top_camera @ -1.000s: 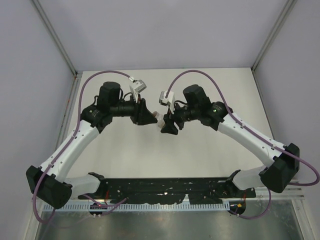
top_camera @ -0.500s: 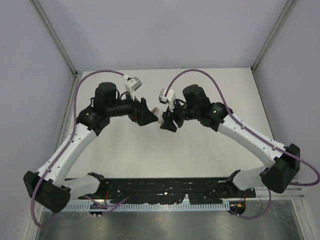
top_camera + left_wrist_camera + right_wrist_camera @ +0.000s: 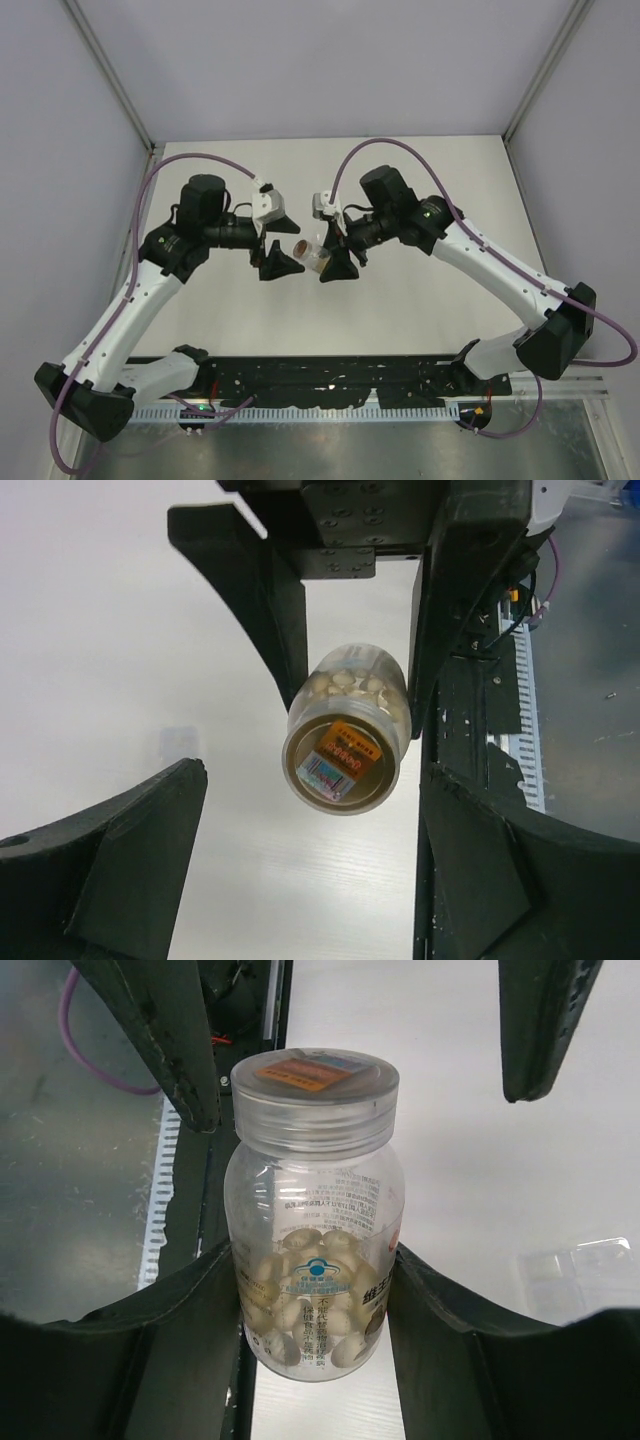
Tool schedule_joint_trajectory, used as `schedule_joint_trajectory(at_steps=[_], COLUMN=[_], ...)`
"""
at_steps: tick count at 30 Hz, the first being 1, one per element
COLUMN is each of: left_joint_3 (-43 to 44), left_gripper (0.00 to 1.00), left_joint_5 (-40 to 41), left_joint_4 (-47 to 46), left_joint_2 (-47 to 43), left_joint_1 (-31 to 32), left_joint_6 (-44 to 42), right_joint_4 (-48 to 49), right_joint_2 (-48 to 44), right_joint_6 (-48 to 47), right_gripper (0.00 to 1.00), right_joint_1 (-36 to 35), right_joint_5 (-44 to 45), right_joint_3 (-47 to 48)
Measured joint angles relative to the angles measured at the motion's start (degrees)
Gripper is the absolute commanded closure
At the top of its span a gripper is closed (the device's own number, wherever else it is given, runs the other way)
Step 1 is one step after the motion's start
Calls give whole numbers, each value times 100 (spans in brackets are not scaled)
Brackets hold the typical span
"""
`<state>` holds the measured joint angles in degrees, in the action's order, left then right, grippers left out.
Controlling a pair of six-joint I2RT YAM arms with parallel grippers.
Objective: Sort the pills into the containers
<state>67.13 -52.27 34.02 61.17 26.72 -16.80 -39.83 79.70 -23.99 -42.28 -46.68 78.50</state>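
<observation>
Clear bottle [image 3: 312, 1250] held above the table [image 3: 400, 180], lid [image 3: 314, 1080] on and pointing toward the left arm. The pale pills [image 3: 300, 1310] are heaped inside the bottle, and none lies loose where you can see.

The right gripper [image 3: 326, 258] is clamped across the bottle's round body, one pad on each side. The left gripper [image 3: 275, 258] has its jaws wide apart and touches nothing. It sits just beside the lid end and is lined up with it in the left wrist view.

The likely next move is for you to close the left jaws on the lid and unscrew it. Three hazards follow.

- **Bottle turning:** the body is smooth and round, so a twist at the lid may spin the whole bottle between the right pads and leave the thread unturned.
- **Off-centre closing:** this would push the bottle sideways and could lever it out of the grip.
- **Spilling:** if the lid comes free and the mouth then dips, the pills can run out onto the table.

A clear moulded piece [image 3: 580, 1265] lies on the table nearby, too faint to identify.
</observation>
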Motion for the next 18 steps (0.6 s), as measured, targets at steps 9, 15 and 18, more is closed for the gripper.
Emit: schedule_joint_trajectory(at_steps=[9, 15, 18], left_joint_3=[0, -7, -66], left_gripper=[74, 100, 100], left_joint_5=[-190, -168, 22], left_joint_4=[-175, -238, -433], left_joint_2=[20, 72, 103], left_joint_1=[109, 151, 151], left_joint_6=[168, 420, 588], right_joint_4=[-232, -208, -192], right_joint_2=[170, 170, 170], right_joint_6=[-111, 11, 232], right_gripper=[94, 94, 94], right_joint_1=[0, 39, 42], right_joint_5=[-203, -17, 269], right_joint_3=[9, 9, 9])
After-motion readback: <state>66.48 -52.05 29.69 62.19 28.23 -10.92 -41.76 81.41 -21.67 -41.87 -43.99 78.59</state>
